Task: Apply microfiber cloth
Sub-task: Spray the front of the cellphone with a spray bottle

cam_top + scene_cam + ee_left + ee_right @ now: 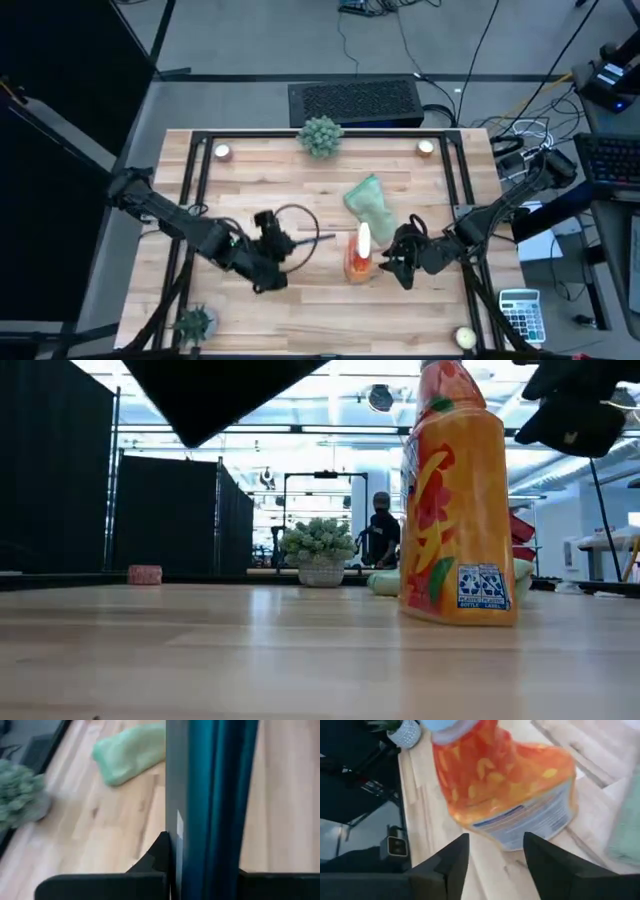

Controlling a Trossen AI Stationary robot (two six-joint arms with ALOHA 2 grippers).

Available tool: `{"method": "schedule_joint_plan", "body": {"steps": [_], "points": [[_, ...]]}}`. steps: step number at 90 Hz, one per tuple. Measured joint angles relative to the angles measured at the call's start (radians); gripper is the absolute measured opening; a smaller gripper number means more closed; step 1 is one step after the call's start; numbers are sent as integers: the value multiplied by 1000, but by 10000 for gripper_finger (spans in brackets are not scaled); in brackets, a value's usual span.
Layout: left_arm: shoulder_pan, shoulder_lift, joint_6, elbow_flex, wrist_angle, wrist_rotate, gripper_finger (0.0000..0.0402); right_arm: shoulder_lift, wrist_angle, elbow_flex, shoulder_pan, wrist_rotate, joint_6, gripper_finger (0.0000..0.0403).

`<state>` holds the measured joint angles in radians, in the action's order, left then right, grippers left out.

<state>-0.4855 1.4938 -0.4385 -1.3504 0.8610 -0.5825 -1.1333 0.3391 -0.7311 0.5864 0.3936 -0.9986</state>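
Both grippers sit at the near-middle of the table [250,170], and we count two arms, one bottle, one cloth and one tablet. Our left gripper [268,240] is clamped on the tablet [210,795], a flat dark slab that the left wrist view shows edge-on between the fingers [100,882], with a teal sheen along its side. Our right gripper [495,855] hangs just right of the orange spray bottle [360,255], its fingers [547,862] spread apart with bare wood between them and the bottle's base just ahead, not touching as far as we can see. The bottle stands upright between the two grippers; in the low view it rises tall at the right, label facing us.

Just beyond the bottle lies the microfiber cloth [370,205], one pale green bunched piece, resting flat on the wood and free of both grippers. Its near end comes close to the bottle top in the high view; we cannot tell whether they touch.

Farther back we count one round green plant [320,135] at the far edge, centre, and two small round objects [222,151] near the far corners. Two more things sit at the near edge: a small plant [195,322] on the left and a pale ball [465,338] on the right.

Open wood stretches across the far left, between the left arm and the far edge, and along the near edge between the corner items. A person [382,530] shows far off in the room behind.
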Motion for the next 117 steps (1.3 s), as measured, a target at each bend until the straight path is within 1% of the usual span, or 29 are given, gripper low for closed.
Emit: {"method": "schedule_joint_plan", "body": {"steps": [30,35,39,47,54,61,66,74,84,93,106,117], "points": [[69,-11,82,0,-11,17,3,30,16,0,-13,-2,98,360],[83,-11,83,0,-15,29,3,37,17,0,-19,-7,117,383],[94,-11,87,0,-17,37,3,48,18,0,-24,-8,133,393],[119,-11,113,2,-27,51,3,90,18,0,-25,-21,191,391],[149,-25,148,35,-96,76,3,149,16,0,-25,-20,243,385],[189,-49,161,86,-172,132,3,213,14,0,-24,47,205,383],[217,-75,165,135,-269,170,3,249,18,-1,-22,99,187,383],[265,-106,164,215,-426,228,3,272,53,-1,-22,151,260,384],[317,-112,161,300,-639,328,3,261,68,-1,-21,214,342,384],[354,-81,149,357,-790,406,3,225,29,0,-21,230,431,384],[389,-10,140,366,-865,453,3,163,-59,0,-22,240,538,384],[407,29,136,366,-933,501,3,118,-124,0,-30,257,583,384]]}}
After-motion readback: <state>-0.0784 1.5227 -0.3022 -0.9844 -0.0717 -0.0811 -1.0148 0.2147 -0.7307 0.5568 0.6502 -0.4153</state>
